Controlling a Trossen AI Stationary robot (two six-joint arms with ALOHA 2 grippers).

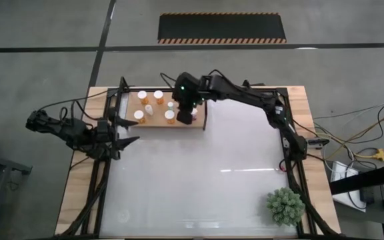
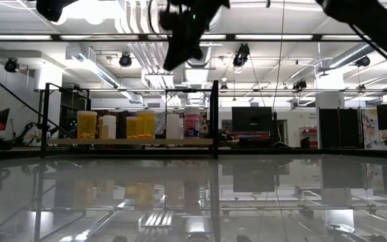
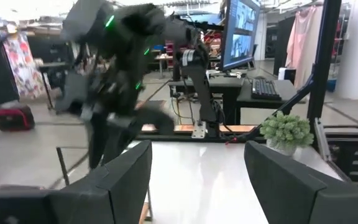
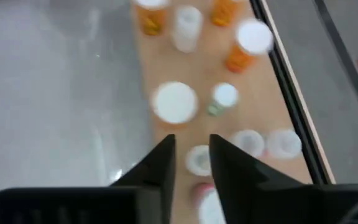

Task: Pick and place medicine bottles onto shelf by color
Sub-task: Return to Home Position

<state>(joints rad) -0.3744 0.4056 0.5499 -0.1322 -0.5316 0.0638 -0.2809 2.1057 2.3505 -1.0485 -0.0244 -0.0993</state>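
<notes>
The pale wood shelf (image 1: 197, 124) lies at the table's far left, with several white-capped medicine bottles (image 1: 159, 96) standing on it. In the low view they stand in a row: orange (image 2: 87, 125), whitish (image 2: 173, 126) and one purple (image 2: 192, 125). My right gripper (image 1: 186, 111) hovers above the shelf's right part, well above the bottles (image 2: 179, 57). In its wrist view, its fingers (image 4: 190, 152) stand slightly open over white caps (image 4: 199, 160), holding nothing. My left gripper (image 1: 131, 141) waits open at the table's left edge, just near of the shelf (image 3: 197, 165).
A spiky green potted plant (image 1: 285, 205) stands at the table's near right corner, also in the left wrist view (image 3: 284, 130). A black frame post (image 2: 214, 117) rises at the shelf's right end. The glossy white tabletop (image 1: 205, 180) spreads between the shelf and the plant.
</notes>
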